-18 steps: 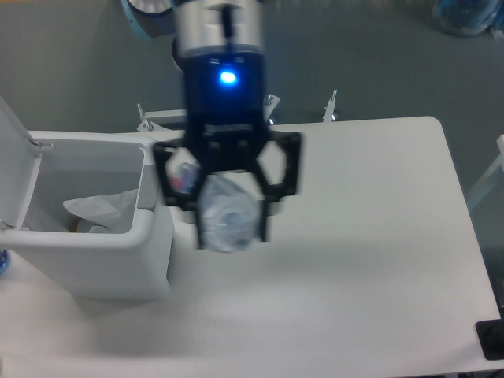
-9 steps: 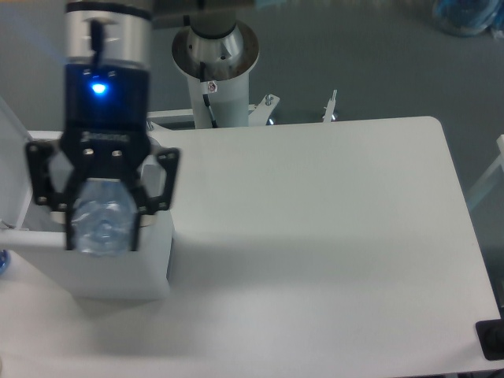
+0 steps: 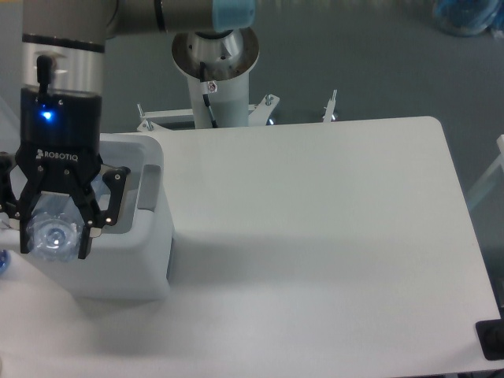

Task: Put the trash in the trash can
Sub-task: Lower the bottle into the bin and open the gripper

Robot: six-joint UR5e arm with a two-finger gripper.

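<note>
My gripper hangs over the open white trash can at the table's left edge. Its black fingers are shut on a clear plastic bottle, seen end-on with its base facing the camera. The bottle sits above the bin's opening, toward its near left side. The gripper and bottle cover most of the bin's inside, so the white wrapper is hidden. A grey patch shows on the bin's right rim.
The white table stretches to the right of the bin. The arm's base column stands behind the table's far edge. A small black object sits at the near right corner.
The gripper has carried the bottle leftward, from the middle of the table to over the trash can's opening, and it now hangs slightly further left and lower over the bin.
</note>
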